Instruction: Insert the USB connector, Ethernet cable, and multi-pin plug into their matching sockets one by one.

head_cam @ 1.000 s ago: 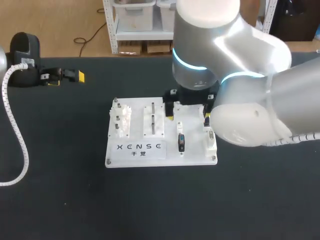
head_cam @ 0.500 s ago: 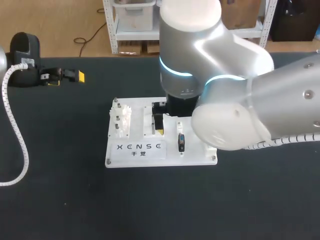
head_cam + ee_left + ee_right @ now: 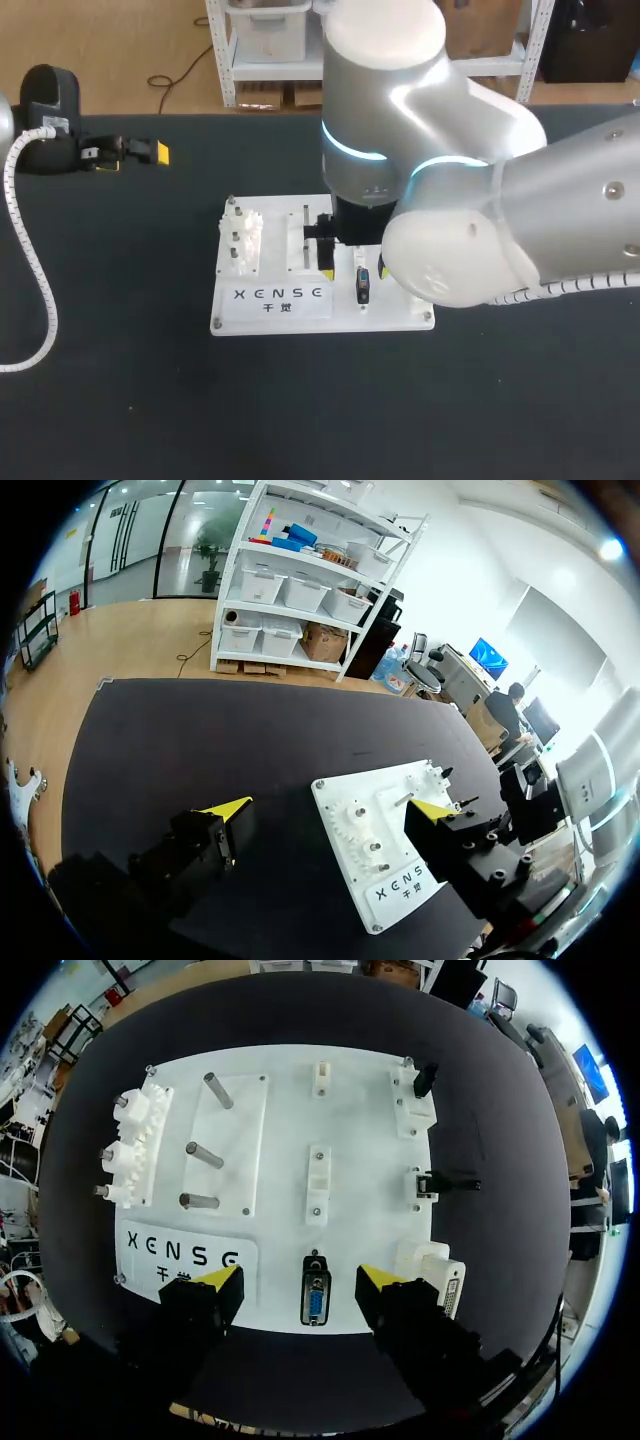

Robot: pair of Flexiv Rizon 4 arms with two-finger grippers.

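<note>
Desk (image 3: 120,380) was matte black. Board (image 3: 360,1130) was white, lettered in black. Pegs (image 3: 203,1155) were grey metal. Plug (image 3: 315,1305) showed a blue face in a dark shell. Left pincer (image 3: 330,808) and right pincer (image 3: 300,1282) were black, tipped yellow. Right arm (image 3: 470,150) was silver-grey, ringed with cyan light.

A matt black worktop (image 3: 120,380) carries a smooth white plastic board (image 3: 360,1120) studded with bare metal pins (image 3: 203,1155). The multi-pin plug (image 3: 315,1303) shows a dark housing around a blue face. The right arm (image 3: 470,180) wears a glossy silver-grey shell; the right gripper (image 3: 300,1280) is matt black with bright yellow tips.
</note>
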